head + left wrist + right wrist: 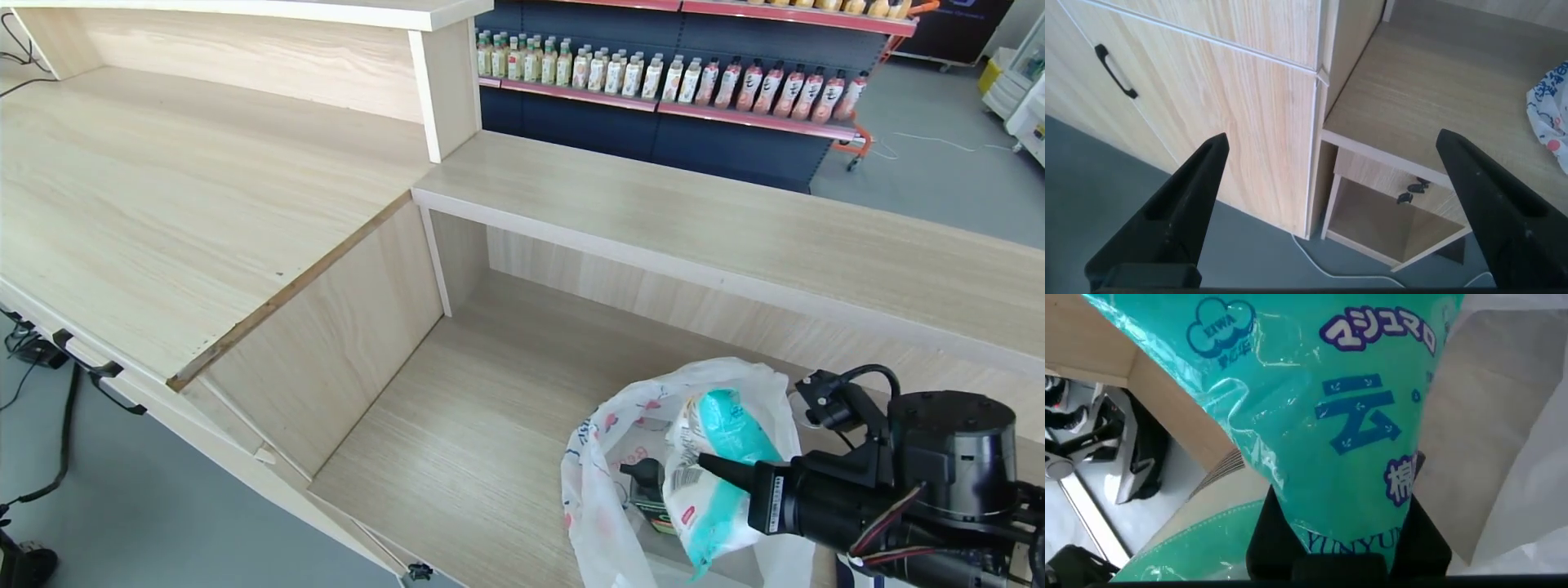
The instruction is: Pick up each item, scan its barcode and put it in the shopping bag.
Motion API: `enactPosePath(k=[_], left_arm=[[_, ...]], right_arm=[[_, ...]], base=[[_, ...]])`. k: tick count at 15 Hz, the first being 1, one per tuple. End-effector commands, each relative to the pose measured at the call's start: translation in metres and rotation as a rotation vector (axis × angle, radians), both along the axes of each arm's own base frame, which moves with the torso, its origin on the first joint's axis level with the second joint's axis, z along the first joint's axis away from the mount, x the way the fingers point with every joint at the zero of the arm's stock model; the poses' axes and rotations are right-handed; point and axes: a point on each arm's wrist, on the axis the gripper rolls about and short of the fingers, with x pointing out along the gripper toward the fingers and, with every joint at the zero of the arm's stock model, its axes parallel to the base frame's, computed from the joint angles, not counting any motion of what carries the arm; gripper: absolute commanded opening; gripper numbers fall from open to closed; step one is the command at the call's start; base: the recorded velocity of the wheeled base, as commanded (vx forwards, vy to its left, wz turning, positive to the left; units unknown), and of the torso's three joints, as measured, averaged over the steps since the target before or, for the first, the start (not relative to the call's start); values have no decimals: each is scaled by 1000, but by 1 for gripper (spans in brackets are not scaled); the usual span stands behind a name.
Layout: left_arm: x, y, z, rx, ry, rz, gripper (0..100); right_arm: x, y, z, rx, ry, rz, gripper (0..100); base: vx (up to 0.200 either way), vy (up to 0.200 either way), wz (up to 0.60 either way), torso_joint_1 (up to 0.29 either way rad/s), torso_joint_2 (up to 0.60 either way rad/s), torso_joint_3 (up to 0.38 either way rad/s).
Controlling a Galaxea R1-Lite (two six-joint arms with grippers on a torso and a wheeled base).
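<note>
Right claw [669, 467] around packet [727, 433], over bag [594, 510]

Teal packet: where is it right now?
Head view, lower right: the teal packet is held by the right gripper at the mouth of the shopping bag on the lower counter.

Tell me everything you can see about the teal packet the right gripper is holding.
The teal packet is a soft, glossy plastic pouch, teal with blue and white print on one face, white with what looks like a barcode on another. The right gripper is shut on it, fingers pinching its narrowed end from both sides. It hangs tilted in the mouth of the white shopping bag standing on the lower counter shelf.
</note>
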Motion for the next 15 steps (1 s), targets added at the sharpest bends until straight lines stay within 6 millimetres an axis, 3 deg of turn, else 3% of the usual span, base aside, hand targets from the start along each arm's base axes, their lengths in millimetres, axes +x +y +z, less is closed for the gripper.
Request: enactPosePath(k=[1,9,15], left_arm=[[0,0,0,0,0,0,100],[0,0,0,0,0,0,100],[0,0,0,0,0,-1,100]], right_arm=[[2,0,-7,-33,19,-10,0],[12,-16,-19,-252,-25,-11,0],[16,-16,-18,-319,-69,27,0]], base=[[0,0,0,0,0,0],[0,0,0,0,0,0],[0,0,0,0,0,0]])
